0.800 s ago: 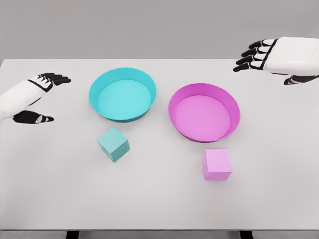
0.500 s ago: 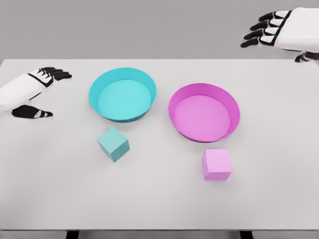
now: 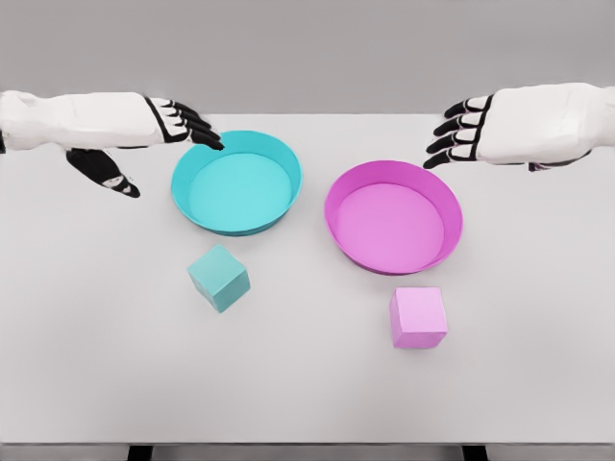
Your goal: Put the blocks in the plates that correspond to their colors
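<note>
On the white table [image 3: 86,365], a cyan plate [image 3: 236,182] sits left of a pink plate [image 3: 393,217], each with its matching block just in front: the cyan block [image 3: 218,278] and the pink block [image 3: 418,317]. Farther back, the left hand [image 3: 144,130] hovers by the cyan plate's far-left rim and the right hand [image 3: 500,130] by the pink plate's far-right side, both with fingers loosely extended, grasping nothing.

No readable text, labels, brands, numbers or signs on anything in view.
</note>
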Tool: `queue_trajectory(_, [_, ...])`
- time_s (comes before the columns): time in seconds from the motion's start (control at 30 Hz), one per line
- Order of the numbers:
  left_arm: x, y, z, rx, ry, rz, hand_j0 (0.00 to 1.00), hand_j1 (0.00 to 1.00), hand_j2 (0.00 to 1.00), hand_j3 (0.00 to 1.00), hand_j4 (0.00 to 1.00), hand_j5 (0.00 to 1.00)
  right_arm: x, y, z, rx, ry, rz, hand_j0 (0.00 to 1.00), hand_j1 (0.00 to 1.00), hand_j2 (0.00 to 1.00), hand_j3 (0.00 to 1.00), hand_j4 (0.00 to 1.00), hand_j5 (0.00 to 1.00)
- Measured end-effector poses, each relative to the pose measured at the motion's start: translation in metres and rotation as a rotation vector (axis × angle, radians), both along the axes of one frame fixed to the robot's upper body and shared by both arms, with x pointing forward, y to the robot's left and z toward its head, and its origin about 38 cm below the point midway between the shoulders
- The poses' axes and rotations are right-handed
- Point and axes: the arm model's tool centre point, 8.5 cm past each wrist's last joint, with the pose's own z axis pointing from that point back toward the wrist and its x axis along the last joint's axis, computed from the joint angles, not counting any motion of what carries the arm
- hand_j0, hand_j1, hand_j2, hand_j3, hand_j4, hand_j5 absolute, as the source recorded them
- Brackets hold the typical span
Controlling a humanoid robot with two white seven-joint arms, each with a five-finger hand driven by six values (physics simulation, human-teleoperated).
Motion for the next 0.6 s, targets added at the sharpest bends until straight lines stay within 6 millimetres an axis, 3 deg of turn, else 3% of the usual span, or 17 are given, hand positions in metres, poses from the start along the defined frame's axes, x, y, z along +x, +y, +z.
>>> queue_trajectory(0.13, [-0.010,-0.021,-0.020,0.019,0.124,-0.080,1.00,1.00,1.00,1.00,1.00,1.00,-0.001,0.009,-0.030,-0.034,0.080,0.027,1.00,1.00,1.00,1.00,1.00,1.00])
queue_trajectory(0.23, [-0.021,-0.031,-0.041,0.025,0.202,-0.118,1.00,1.00,1.00,1.00,1.00,1.00,-0.002,0.017,-0.039,-0.044,0.106,0.047,1.00,1.00,1.00,1.00,1.00,1.00])
queue_trajectory(0.43, [-0.032,-0.052,-0.054,0.022,0.246,-0.187,1.00,1.00,1.00,1.00,1.00,1.00,-0.004,0.028,-0.057,-0.067,0.155,0.080,1.00,1.00,1.00,1.00,1.00,1.00])
queue_trajectory(0.6, [-0.033,-0.056,-0.060,0.050,0.238,-0.201,1.00,1.00,1.00,1.00,1.00,1.00,-0.007,0.038,-0.074,-0.087,0.198,0.111,1.00,1.00,1.00,1.00,1.00,1.00])
